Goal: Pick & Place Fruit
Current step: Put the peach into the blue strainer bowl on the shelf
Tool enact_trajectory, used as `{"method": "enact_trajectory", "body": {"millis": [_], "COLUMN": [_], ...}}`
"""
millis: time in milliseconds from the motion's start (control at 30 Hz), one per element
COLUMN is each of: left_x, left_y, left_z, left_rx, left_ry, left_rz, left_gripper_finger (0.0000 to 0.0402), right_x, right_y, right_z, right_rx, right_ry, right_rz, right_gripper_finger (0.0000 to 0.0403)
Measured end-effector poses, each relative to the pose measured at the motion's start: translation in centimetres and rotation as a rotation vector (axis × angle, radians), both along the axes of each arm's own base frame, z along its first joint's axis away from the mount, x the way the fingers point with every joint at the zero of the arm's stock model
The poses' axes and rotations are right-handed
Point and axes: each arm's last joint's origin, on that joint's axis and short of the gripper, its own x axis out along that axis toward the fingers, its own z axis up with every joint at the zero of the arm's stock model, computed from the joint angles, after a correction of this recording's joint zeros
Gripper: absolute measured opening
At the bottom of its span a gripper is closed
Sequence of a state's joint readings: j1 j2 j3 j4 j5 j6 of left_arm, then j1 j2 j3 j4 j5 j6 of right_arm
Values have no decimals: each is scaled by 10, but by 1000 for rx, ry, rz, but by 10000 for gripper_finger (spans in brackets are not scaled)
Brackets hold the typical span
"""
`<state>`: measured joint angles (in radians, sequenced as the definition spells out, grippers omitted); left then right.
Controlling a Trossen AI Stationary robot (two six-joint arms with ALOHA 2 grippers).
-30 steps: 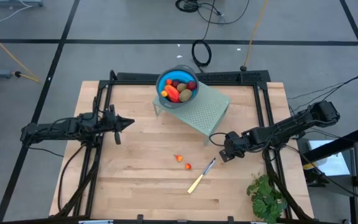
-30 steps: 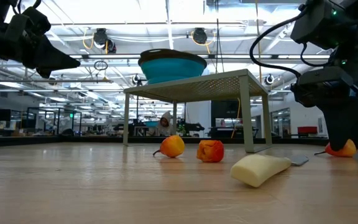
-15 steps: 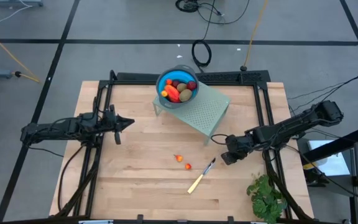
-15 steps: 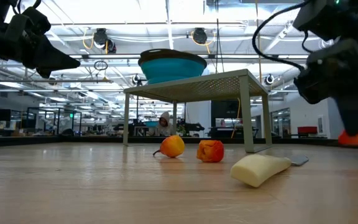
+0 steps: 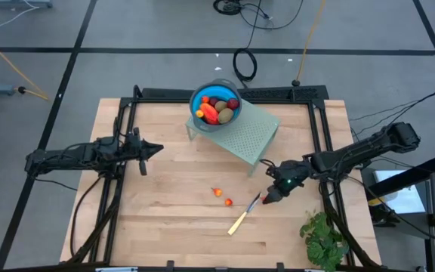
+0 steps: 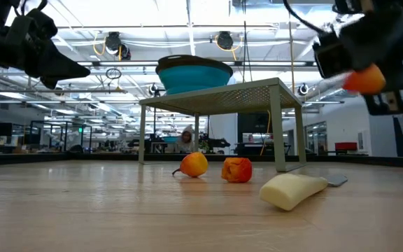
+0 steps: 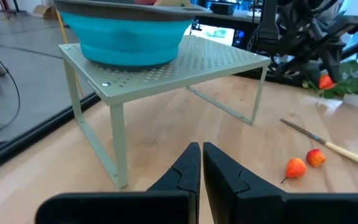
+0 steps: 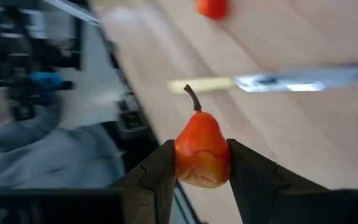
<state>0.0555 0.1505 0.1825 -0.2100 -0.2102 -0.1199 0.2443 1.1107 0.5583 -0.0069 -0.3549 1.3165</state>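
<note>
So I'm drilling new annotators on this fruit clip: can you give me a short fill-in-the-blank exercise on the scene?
1. The right tool is shut on a small orange ____-shaped fruit.
2. The blue bowl sits on a perforated ____.
3. ____ small orange-red fruits lie on the table.
4. The knife has a ____ handle.

Missing words: pear; rack; Two; pale

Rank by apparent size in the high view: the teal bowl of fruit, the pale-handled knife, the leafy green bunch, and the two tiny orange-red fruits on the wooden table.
1. Leafy green bunch and teal bowl: look alike, unranked.
2. Pale-handled knife: long but thin.
3. Two tiny orange-red fruits: smallest, alike.
</note>
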Motion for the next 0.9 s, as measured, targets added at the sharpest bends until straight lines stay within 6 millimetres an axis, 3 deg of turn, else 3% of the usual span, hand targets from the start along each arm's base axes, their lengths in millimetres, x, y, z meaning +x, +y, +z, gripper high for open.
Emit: {"method": "enact_trajectory", "body": {"millis": [400, 900], "left_x": [0, 0], "left_y": [0, 0], "left_z": [0, 0], "left_rx": [-161, -357], "left_ry": [-43, -100], "left_rz": [28, 65], "left_gripper_finger": [21, 21], "right_x": [14, 20], "right_y": [2, 0], "right_z": [25, 51], "right_rx": [-75, -413], "right_ry": [-383, -870], "right_rz": [32, 108], "right_gripper_finger": [125, 125]}}
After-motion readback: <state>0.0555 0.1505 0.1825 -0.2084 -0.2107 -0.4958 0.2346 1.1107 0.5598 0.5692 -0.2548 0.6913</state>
